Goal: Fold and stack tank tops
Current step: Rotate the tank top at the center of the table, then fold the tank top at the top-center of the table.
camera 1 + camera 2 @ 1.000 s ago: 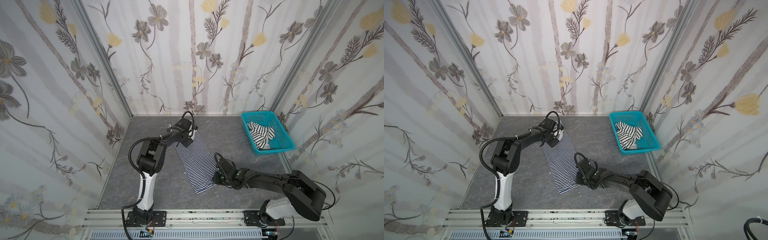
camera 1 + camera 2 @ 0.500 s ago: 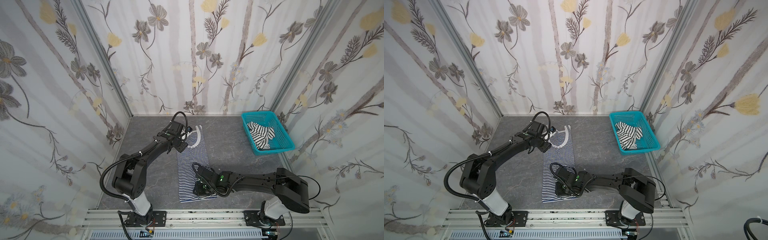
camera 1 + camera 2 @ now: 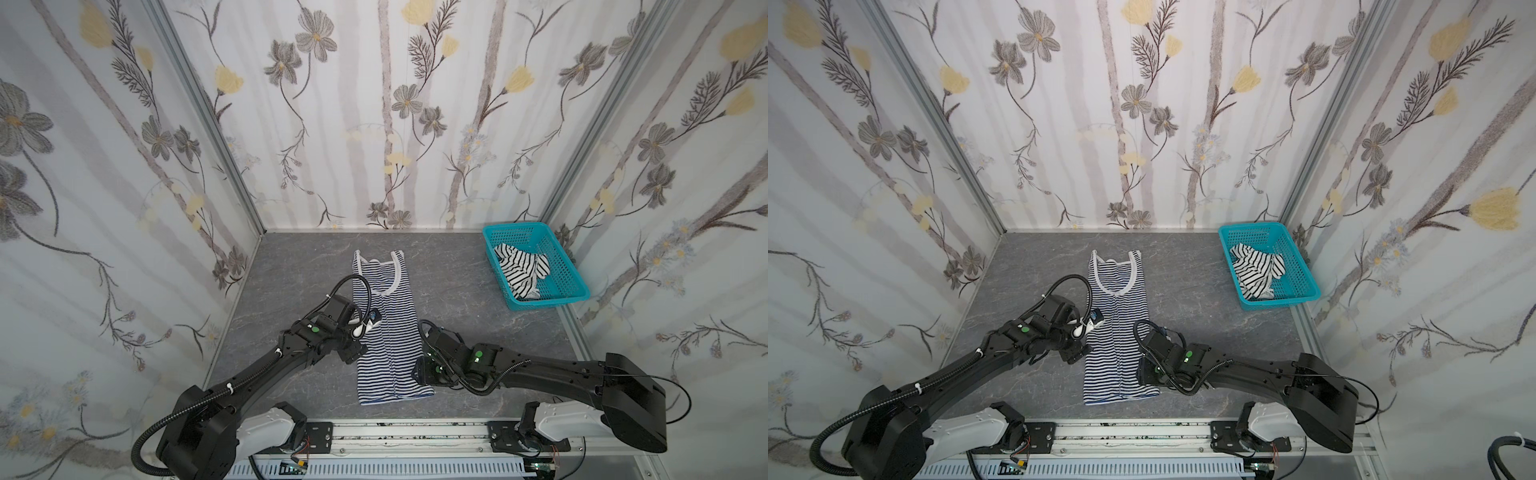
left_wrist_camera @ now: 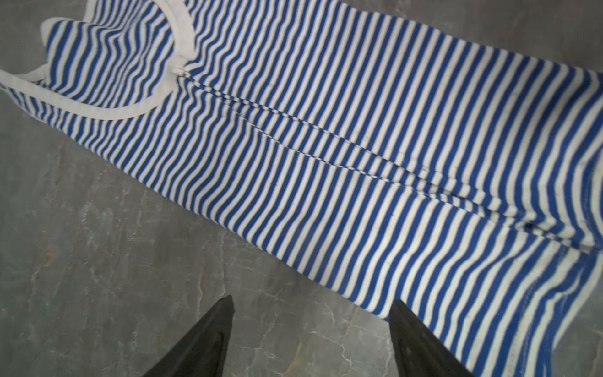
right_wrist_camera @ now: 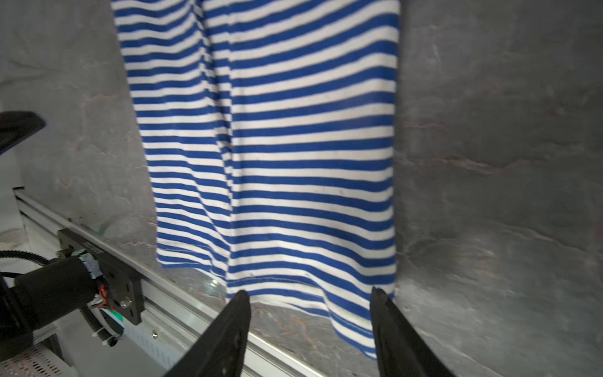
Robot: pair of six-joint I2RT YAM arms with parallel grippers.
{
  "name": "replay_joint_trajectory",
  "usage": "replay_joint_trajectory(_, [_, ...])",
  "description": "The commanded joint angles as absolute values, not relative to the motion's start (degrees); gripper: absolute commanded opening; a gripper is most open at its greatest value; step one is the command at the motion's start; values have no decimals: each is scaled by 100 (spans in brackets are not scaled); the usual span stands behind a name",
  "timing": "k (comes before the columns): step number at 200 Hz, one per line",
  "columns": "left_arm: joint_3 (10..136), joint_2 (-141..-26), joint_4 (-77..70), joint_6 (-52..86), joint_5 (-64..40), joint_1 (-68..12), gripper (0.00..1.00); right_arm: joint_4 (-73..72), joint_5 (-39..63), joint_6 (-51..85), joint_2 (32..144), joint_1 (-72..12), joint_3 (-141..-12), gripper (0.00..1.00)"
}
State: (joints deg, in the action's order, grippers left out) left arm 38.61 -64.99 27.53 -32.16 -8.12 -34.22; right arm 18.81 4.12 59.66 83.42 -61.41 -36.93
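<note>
Wrist views alone show the jaws: right gripper [image 5: 310,292] spread, empty, at near hem of navy-striped tank top [image 3: 388,332]; left gripper [image 4: 311,302] spread, empty, beside its edge. Top lies folded lengthwise on grey table [image 3: 457,282], straight, no longer slanted between the grippers as a second ago. Beyond it: turquoise basket [image 3: 548,301] holding wide-striped tank top [image 3: 519,270]; floral walls [image 3: 374,124].

A lab robot cell: floral-papered panels [image 3: 374,124] in aluminium framing [image 3: 210,124] enclose a grey tabletop [image 3: 478,324] and mounting rail [image 3: 395,436]
</note>
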Motion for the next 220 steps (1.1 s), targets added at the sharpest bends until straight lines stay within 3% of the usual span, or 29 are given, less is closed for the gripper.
replay_joint_trajectory(1, [3588, -6199, 2811, -3096, -736, -3682, 79, 1842, 241, 6135, 8176, -6090, -3371, 63])
replay_joint_trajectory(43, [3392, -6064, 2909, -2776, -638, -4201, 80, 1206, 463, 6411, 8201, -6143, -2946, 61])
replay_joint_trajectory(88, [3265, -6021, 2971, -2576, -624, -4502, 81, 1054, 586, 6548, 8341, -6282, -2839, 46])
replay_joint_trajectory(153, [3296, -6268, 3101, -2762, -535, -4802, 81, 1204, 606, 6574, 8131, -6346, -2773, 38])
replay_joint_trajectory(220, [3406, -6449, 3496, -3122, -827, -5086, 81, 1081, 515, 6505, 8343, -6302, -2933, 11])
